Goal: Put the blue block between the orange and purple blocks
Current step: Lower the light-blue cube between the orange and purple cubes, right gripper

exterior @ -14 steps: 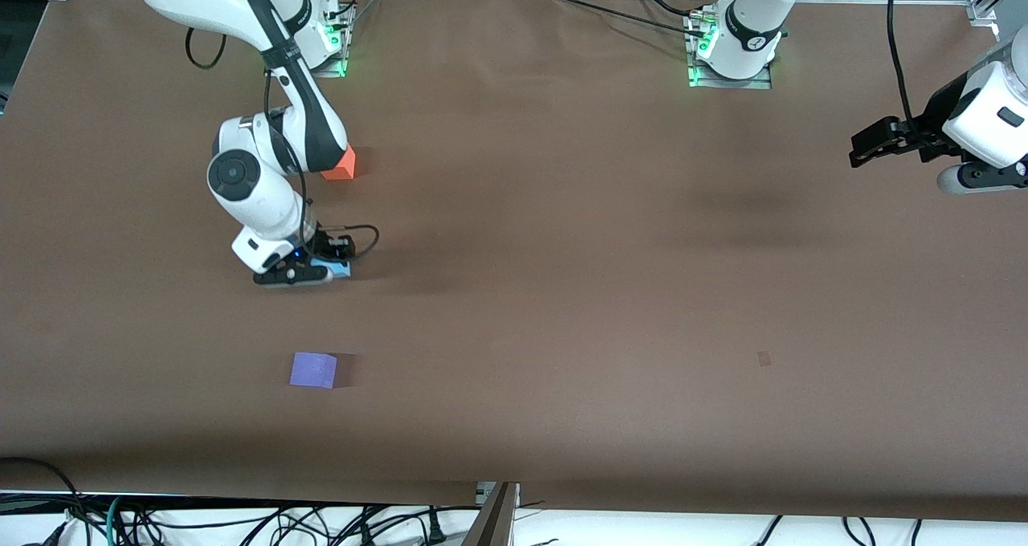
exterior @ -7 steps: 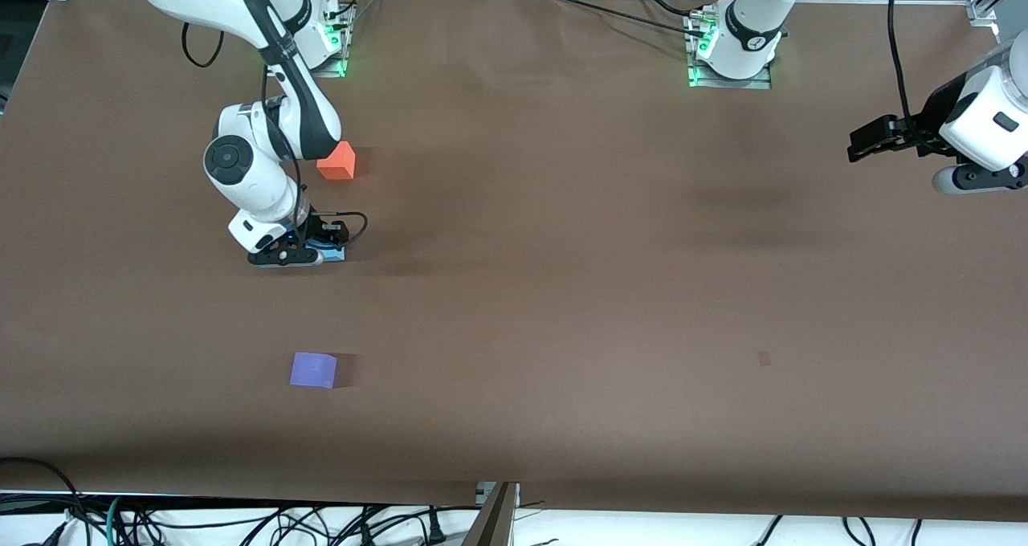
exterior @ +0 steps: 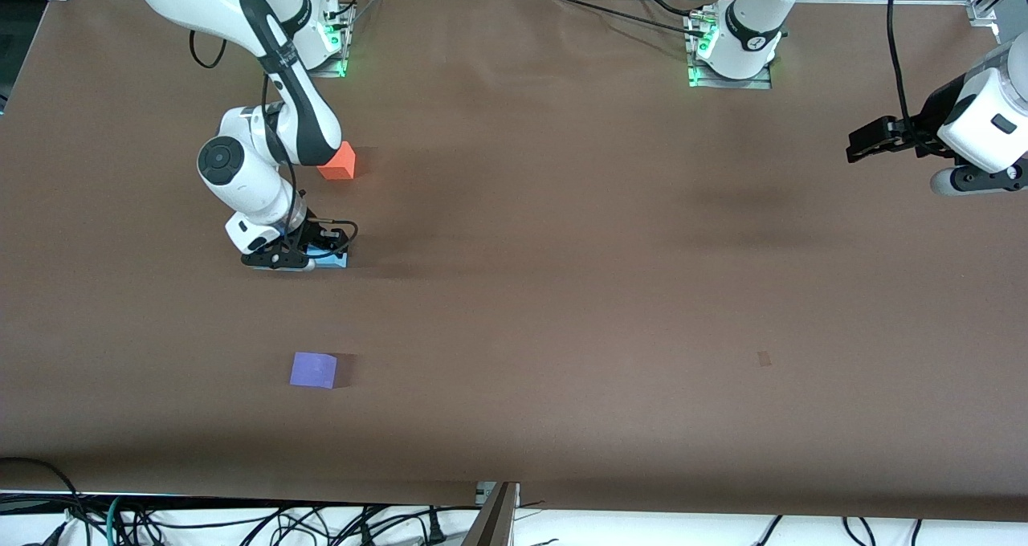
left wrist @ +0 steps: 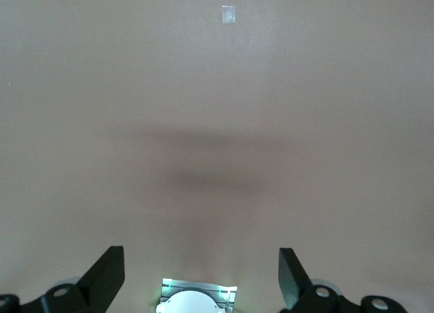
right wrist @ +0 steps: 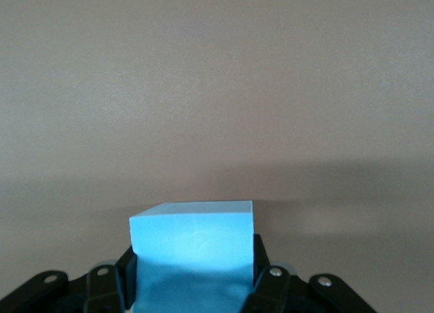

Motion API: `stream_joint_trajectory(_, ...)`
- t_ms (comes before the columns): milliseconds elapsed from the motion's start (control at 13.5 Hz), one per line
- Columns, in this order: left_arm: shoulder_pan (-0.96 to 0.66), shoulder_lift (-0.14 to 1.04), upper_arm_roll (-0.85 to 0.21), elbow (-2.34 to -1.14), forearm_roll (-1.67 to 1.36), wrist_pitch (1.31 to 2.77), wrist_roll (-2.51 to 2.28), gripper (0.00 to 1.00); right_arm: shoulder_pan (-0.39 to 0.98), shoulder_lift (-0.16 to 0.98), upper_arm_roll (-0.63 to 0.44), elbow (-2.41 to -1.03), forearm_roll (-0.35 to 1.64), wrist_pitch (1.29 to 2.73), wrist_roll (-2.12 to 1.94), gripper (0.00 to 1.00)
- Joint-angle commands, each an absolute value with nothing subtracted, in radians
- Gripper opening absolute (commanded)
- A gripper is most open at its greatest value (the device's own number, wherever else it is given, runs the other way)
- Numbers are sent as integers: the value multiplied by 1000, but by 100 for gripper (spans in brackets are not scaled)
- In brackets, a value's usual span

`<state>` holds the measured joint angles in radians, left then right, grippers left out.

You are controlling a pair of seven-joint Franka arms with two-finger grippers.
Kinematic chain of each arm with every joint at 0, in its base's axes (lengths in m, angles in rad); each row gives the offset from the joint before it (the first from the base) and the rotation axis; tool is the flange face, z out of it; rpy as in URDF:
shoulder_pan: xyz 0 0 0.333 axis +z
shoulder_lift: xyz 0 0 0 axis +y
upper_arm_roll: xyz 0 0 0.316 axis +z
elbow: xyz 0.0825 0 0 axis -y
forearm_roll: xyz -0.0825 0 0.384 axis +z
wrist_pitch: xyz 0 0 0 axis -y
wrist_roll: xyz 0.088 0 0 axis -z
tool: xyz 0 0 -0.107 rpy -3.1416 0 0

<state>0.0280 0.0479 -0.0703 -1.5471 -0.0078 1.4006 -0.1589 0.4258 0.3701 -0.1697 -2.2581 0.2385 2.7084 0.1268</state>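
The table (exterior: 562,233) was seen bearing 3 cubes toward the right arm's end. The right gripper (exterior: 299,257) was pinched on the blue block (right wrist: 193,235), low between the orange block (exterior: 337,163), nearer the base edge, and the purple block (exterior: 313,369), nearer the camera edge. The left gripper (left wrist: 201,276) was held spread, waiting over its own end. The block was judged light, soft foam, best gripped gently on 2 flat opposite faces.

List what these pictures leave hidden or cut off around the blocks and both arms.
- Blue block: front view, mostly covered by the right end effector.
- Blue block: right wrist view, lower part hidden between the fingers.
- Orange block: front view, one edge covered by the right arm.
- Left arm: front view, cut by the frame edge.
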Motion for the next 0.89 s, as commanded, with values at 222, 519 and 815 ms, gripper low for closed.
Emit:
stream_joint_trajectory(222, 35, 63, -74, -1514, -25, 1378, -133, 100, 426, 362, -167, -2267, 267, 2743, 143, 90)
stream_joint_trajectory(519, 32, 83, -75, -1480, -25, 1376, -135, 100, 428, 246, -166, -2223, 267, 2561, 163, 99)
stream_joint_trajectory(815, 34, 83, -75, -1480, -25, 1376, -135, 100, 428, 62, -181, -2136, 242, 2259, 163, 99)
